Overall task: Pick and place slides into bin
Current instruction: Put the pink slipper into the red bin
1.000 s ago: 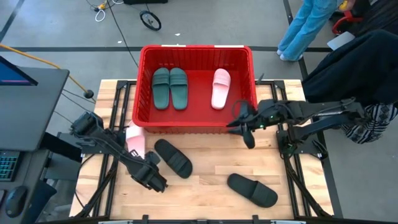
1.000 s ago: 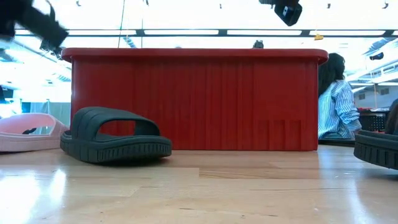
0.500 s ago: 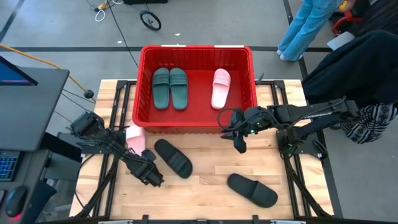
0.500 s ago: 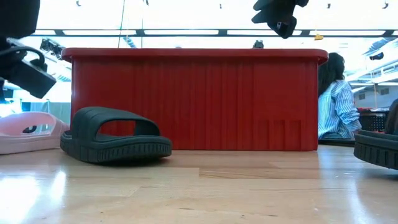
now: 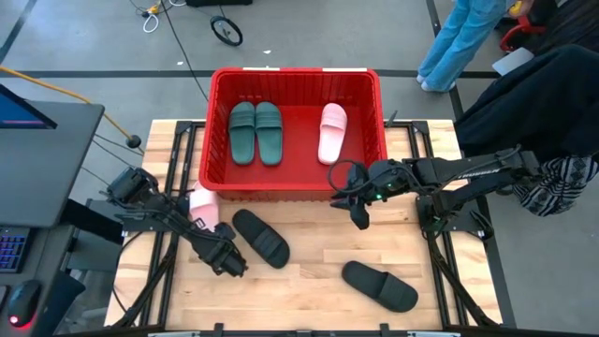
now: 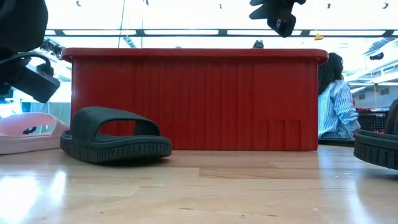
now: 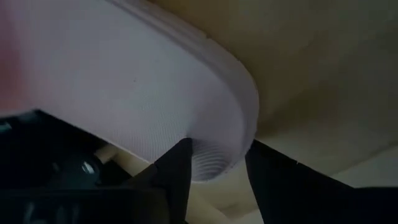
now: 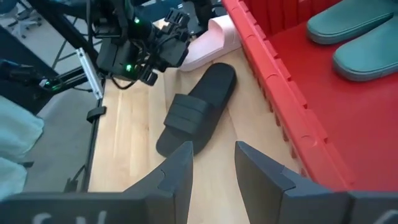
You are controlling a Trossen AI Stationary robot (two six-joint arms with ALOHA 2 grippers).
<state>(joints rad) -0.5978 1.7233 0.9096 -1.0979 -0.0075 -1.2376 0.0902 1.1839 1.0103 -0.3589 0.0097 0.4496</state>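
Note:
The red bin (image 5: 211, 140) stands at the table's far side and holds two dark green slides (image 5: 255, 132) and one pale pink slide (image 5: 331, 133). Another pink slide (image 5: 199, 206) lies by the bin's near left corner. One black slide (image 5: 261, 237) lies beside it, a second (image 5: 379, 285) at the near right. My left gripper (image 5: 221, 251) is open and low at the pink slide, with its fingers on either side of the slide's rounded end (image 7: 214, 155). My right gripper (image 5: 357, 210) is open and empty. It hangs high above the table in front of the bin's near wall. My left gripper has one finger (image 7: 174, 171) on each side of the pink slide's rounded end (image 7: 217, 163). I cannot tell whether the fingers touch it. The slide lies on the table.
In the low view the black slide (image 6: 115, 134) stands before the bin wall (image 6: 193, 99), and the pink slide (image 6: 28, 132) lies at the left. A person (image 6: 339, 99) sits beyond the table on the right, and another (image 5: 463, 42) stands past the far edge. Bare wood lies between the black slides.
My left gripper has come down and moved a little toward the pink slide. My right gripper has gone toward the table's left along the bin's near wall, staying high. The slides have not moved.

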